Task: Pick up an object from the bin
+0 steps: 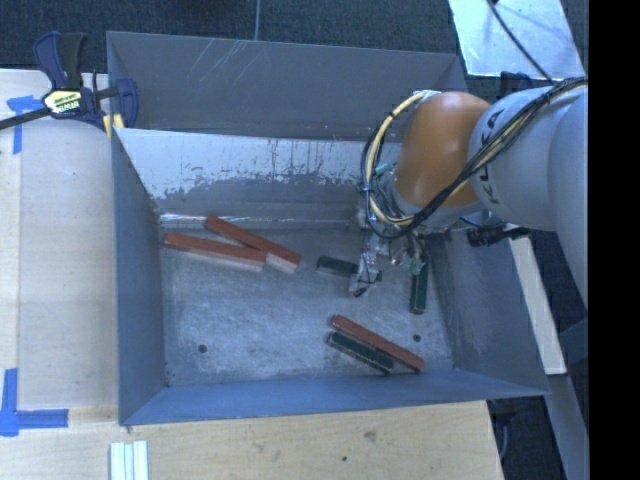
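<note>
One dark green block (335, 264) lies just left of my tool (368, 276) in the bin (140, 268); how open it stands, I cannot tell.

Two bars (215, 250) lie left of the tool (368, 276).

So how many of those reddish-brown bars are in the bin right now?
3. Two lie touching on the left: the lower bar and the upper bar angled against it. The third bar lies front right against a dark green bar. The arm could hide more.
</note>
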Action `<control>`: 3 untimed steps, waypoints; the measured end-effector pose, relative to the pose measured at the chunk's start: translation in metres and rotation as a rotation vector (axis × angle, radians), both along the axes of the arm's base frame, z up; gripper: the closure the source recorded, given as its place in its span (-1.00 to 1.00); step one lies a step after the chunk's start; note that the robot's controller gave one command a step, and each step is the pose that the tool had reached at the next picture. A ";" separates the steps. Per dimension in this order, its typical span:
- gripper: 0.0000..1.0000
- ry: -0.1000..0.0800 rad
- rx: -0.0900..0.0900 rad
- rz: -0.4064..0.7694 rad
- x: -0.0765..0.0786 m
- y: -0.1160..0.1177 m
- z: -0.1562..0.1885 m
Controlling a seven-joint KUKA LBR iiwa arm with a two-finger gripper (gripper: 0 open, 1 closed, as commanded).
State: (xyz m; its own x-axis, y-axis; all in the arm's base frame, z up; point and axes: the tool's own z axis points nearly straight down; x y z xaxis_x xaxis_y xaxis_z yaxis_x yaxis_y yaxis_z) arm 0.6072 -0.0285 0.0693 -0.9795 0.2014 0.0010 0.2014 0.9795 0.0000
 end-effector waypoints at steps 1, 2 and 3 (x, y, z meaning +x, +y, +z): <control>-1.00 -0.002 -0.001 0.001 0.001 0.000 0.001; 1.00 -0.011 -0.001 0.002 0.003 0.000 0.003; 1.00 -0.009 0.000 0.003 0.005 -0.001 0.044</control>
State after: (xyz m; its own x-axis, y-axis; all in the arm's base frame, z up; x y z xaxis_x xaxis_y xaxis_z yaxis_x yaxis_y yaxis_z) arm 0.6120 -0.0293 0.1130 -0.9802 0.1980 -0.0081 0.1980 0.9802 0.0013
